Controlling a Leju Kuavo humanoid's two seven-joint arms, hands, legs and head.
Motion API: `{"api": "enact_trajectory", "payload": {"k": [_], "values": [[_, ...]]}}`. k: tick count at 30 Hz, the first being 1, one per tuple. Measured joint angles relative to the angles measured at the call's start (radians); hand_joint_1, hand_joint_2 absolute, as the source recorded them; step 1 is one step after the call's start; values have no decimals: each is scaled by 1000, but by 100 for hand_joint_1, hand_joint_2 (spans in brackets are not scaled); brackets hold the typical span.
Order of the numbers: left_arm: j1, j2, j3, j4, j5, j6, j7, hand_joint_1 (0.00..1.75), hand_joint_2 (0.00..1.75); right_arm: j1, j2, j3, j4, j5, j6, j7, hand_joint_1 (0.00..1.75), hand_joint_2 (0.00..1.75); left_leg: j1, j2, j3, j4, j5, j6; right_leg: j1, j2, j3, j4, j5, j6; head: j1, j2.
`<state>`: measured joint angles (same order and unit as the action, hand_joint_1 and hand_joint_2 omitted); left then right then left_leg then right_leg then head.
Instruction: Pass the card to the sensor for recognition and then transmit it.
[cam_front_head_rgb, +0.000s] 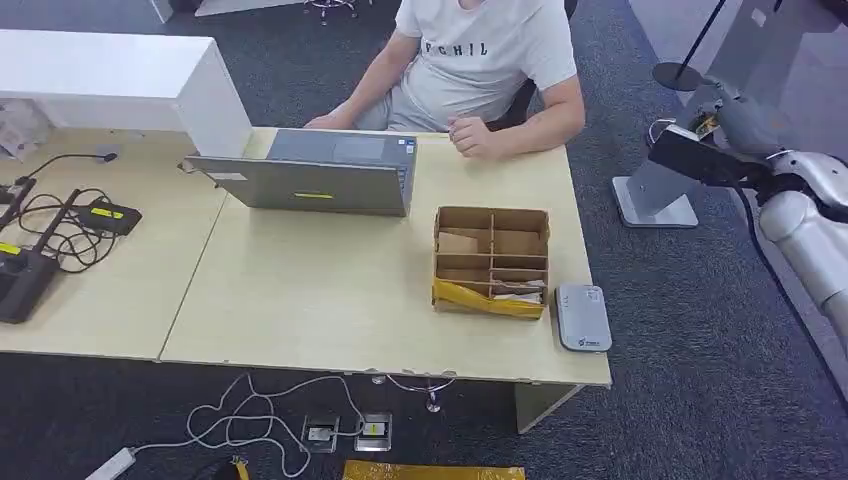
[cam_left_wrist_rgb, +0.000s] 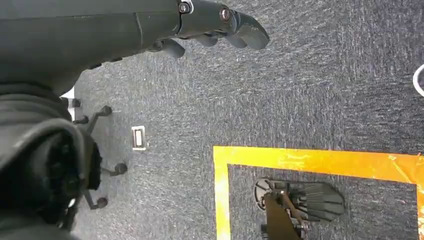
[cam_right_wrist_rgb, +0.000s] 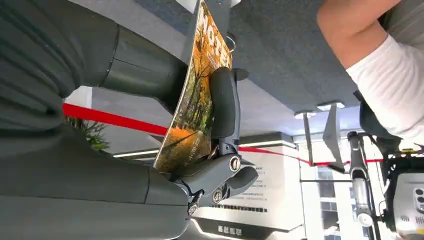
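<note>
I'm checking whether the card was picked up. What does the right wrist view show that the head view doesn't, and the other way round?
Right wrist view alone: the right hand holds a card printed with an autumn scene, dark fingers pressed across its face. Head view alone: the desk, the laptop, the cardboard box and the grey sensor beside it. Both: the seated person in a white shirt.

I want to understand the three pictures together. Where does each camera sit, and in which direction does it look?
Head view: high on the body, looking down at the pale wooden table; right arm at the edge.
Left wrist view: behind the hanging left hand, facing dark carpet and yellow floor tape.
Right wrist view: behind the right hand, which grips the orange picture card.
Shared: the person in the white shirt.
</note>
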<state>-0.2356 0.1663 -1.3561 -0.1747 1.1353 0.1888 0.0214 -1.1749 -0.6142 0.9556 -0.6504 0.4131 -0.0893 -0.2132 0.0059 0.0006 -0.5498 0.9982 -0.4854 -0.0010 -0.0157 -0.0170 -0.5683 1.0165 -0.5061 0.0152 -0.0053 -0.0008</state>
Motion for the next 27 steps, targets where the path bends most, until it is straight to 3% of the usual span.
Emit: {"api": "enact_trajectory", "payload": {"k": [7, 13, 17, 27], "values": [[2, 0, 0, 0, 1, 3, 0, 0, 0, 64, -23, 0, -5, 5, -1, 7, 175, 175, 0, 0, 0, 0, 0, 0, 0, 0, 0, 0, 0, 0, 0, 0], [4, 4, 0, 0, 0, 3, -1, 0, 0, 178, -96, -1, -106, -51, 1, 111, 175, 175, 0, 0, 0, 0, 0, 0, 0, 0, 0, 0, 0, 0, 0, 0], [6, 13, 0, 0, 9, 5, -1, 0, 0, 241, -134, -2, -198, -68, -19, 134, 175, 175, 0, 1, 0, 0, -1, 0, 0, 0, 0, 0, 0, 0, 0, 0], [14, 17, 0, 0, 21, 18, -1, 0, 0, 314, -148, -20, -341, -89, -48, 148, 175, 175, 1, 0, 0, 0, 0, 0, 1, -1, 1, 0, 0, 0, 0, 0]]}}
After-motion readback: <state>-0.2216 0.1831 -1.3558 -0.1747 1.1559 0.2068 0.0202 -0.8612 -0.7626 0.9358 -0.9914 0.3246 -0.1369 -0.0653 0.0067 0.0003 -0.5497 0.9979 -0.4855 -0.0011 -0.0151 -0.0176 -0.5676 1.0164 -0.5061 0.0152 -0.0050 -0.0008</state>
